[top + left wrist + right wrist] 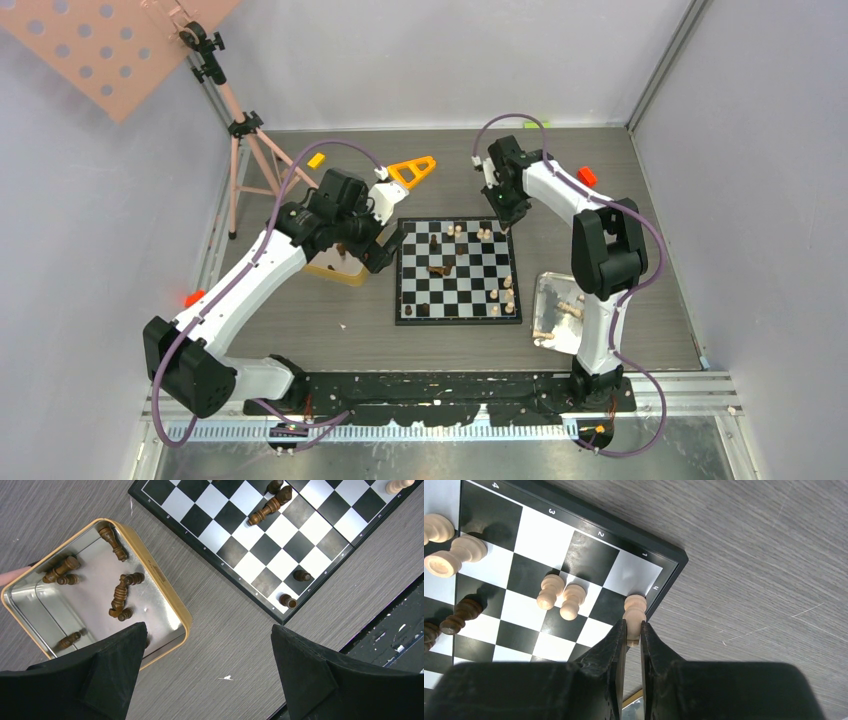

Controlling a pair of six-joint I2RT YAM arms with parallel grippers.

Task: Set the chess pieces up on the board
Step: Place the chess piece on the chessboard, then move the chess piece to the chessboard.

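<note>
Several dark pieces [120, 597] lie in the gold tin [186, 619] at left beneath the wide-open left gripper [207, 627]; the right gripper [634, 625] pinches a pale piece [634, 605].

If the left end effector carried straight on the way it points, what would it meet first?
Most likely the bare grey wood-grain table between the gold rectangular tin and the black-and-white chessboard. One finger hangs over the tin's rim and might clip it; depth is unclear.

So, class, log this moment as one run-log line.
right gripper: shut on pale piece at board corner | left gripper: open, empty, beside gold tin | dark pieces lying in tin
</note>
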